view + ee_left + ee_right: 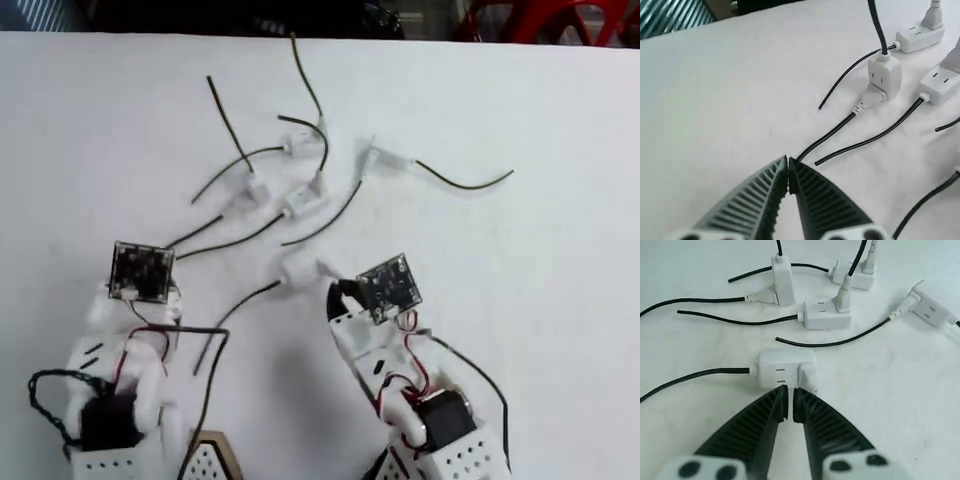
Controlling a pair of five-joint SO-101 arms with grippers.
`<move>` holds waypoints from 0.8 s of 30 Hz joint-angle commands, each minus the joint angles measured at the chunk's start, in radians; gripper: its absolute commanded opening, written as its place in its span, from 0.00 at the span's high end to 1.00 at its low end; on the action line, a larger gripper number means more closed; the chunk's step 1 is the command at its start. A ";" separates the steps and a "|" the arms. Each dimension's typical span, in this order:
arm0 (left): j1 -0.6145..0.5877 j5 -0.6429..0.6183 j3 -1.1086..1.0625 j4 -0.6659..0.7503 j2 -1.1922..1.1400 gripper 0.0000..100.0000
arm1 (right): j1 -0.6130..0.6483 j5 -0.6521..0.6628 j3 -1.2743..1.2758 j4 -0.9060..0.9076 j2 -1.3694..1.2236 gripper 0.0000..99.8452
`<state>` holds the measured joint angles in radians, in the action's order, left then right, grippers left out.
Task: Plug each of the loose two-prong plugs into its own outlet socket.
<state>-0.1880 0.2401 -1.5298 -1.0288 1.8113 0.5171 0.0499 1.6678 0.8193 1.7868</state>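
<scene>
Several white outlet sockets with black wires lie in the middle of the table. The nearest socket (pixel 781 368) (pixel 297 268) lies just in front of my right gripper (pixel 788 393) (pixel 330 287), which is shut and empty. A white plug body (pixel 808 374) sits against that socket's end. Farther off, one socket (pixel 824 315) has a plug (pixel 842 296) in it, and another socket (pixel 782 279) has a plug (pixel 762 297) at its side. My left gripper (pixel 788 166) is shut on nothing, low over bare table, short of a socket (pixel 885 73) with a plug (pixel 871 96) in it.
More sockets lie at the back (pixel 852 276) and to the right (pixel 930 308) (pixel 386 158). Loose wire ends trail across the table (pixel 230 125). A wooden piece (pixel 205 458) sits at the front edge between the arms. The table's right edge is bare.
</scene>
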 commanded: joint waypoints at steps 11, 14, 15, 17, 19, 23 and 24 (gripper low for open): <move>0.068 0.021 -0.163 0.029 0.005 0.97 | -0.053 0.006 0.023 0.031 0.012 0.98; 0.101 0.023 -0.163 -0.060 0.005 0.97 | -0.053 0.006 0.023 0.088 0.012 0.98; 0.107 0.023 -0.163 -0.086 0.005 0.97 | -0.053 0.006 0.023 0.101 0.012 0.98; 0.110 0.020 -0.163 -0.110 0.005 0.97 | -0.053 0.006 0.023 0.127 0.012 0.98; 0.108 0.018 -0.163 -0.118 0.005 0.97 | -0.053 0.006 0.023 0.139 0.012 0.98; 0.108 0.018 -0.163 -0.120 0.005 0.97 | -0.085 0.006 0.023 0.134 0.012 0.97; 0.107 0.018 -0.163 -0.120 0.005 0.97 | -0.111 0.006 0.023 0.133 0.013 0.95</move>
<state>-0.0944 0.2555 -1.6970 -1.1439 1.8082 0.4542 0.0483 1.6801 0.9544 1.7868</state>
